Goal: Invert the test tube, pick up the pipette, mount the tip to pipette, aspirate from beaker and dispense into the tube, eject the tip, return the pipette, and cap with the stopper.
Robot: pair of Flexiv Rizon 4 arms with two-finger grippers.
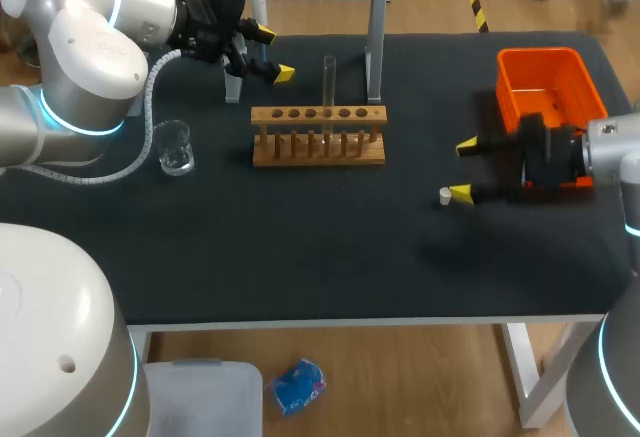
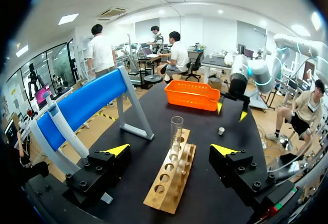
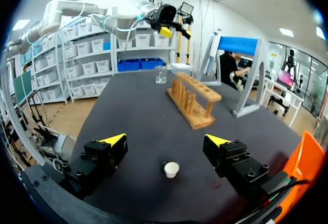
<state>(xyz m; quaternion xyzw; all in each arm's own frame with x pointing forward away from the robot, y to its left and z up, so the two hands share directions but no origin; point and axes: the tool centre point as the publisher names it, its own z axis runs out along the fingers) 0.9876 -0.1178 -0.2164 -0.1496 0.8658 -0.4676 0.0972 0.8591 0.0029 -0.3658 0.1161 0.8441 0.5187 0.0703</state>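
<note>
A clear test tube (image 1: 328, 79) stands upright in the wooden rack (image 1: 318, 139); in the left wrist view the test tube (image 2: 176, 130) is straight ahead of my left gripper (image 2: 170, 150), whose fingers are open with nothing between them. In the head view the left gripper (image 1: 273, 54) hovers behind the rack's left end. A white pipette (image 2: 62, 125) hangs on the blue stand (image 2: 84, 103). The glass beaker (image 1: 175, 147) sits left of the rack. The small white stopper (image 1: 445, 196) lies by the lower fingertip of my open right gripper (image 1: 463, 169); the wrist view shows the stopper (image 3: 171, 169) between and under the right gripper (image 3: 165, 140), untouched.
An orange bin (image 1: 545, 85) stands at the back right, just behind my right arm. The blue stand's legs (image 1: 375, 57) rise behind the rack. Black mat (image 1: 320, 247) covers the table in front of the rack.
</note>
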